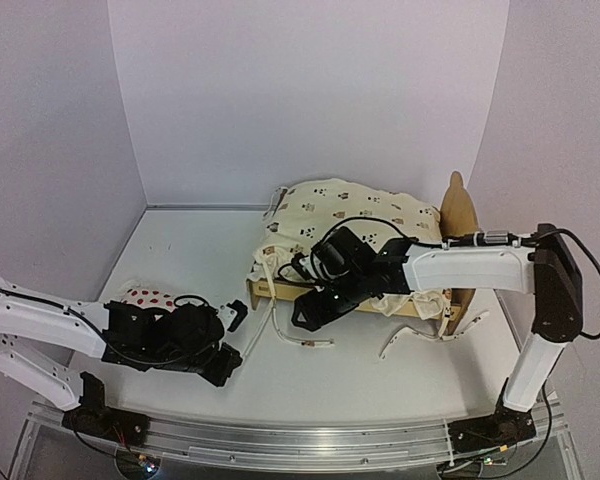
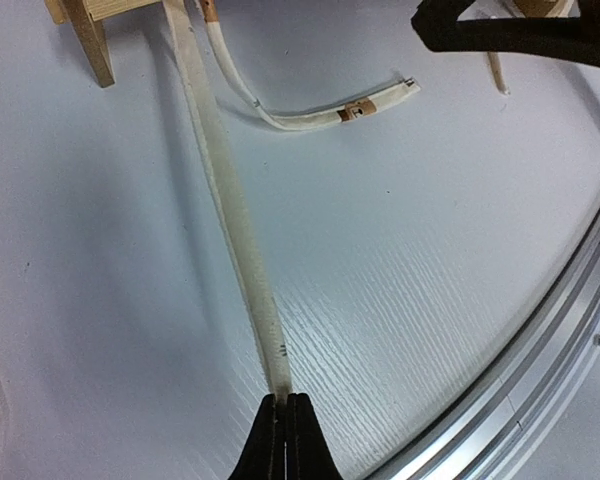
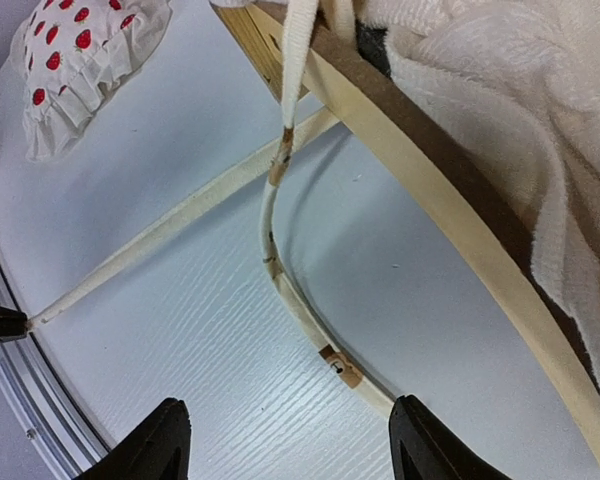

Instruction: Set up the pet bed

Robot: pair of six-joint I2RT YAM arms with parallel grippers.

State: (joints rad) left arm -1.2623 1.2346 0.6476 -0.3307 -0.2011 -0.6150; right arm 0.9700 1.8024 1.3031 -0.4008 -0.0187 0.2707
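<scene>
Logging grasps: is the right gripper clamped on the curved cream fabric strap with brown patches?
No, the right gripper is open, its black fingers apart on either side of that curved cream strap.

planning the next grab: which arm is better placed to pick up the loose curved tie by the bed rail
Probably right: the right hand hangs open over the curved tie, while the left hand is shut on the taut straight strap.

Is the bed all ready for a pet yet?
Not yet. Done: the quilt lies on the pet bed, spread out. In hand: the left pincer is shut on a taut tie; the right pincer hangs open over a curled tie. Left: the pillow lies on the table, off the bed.
</scene>
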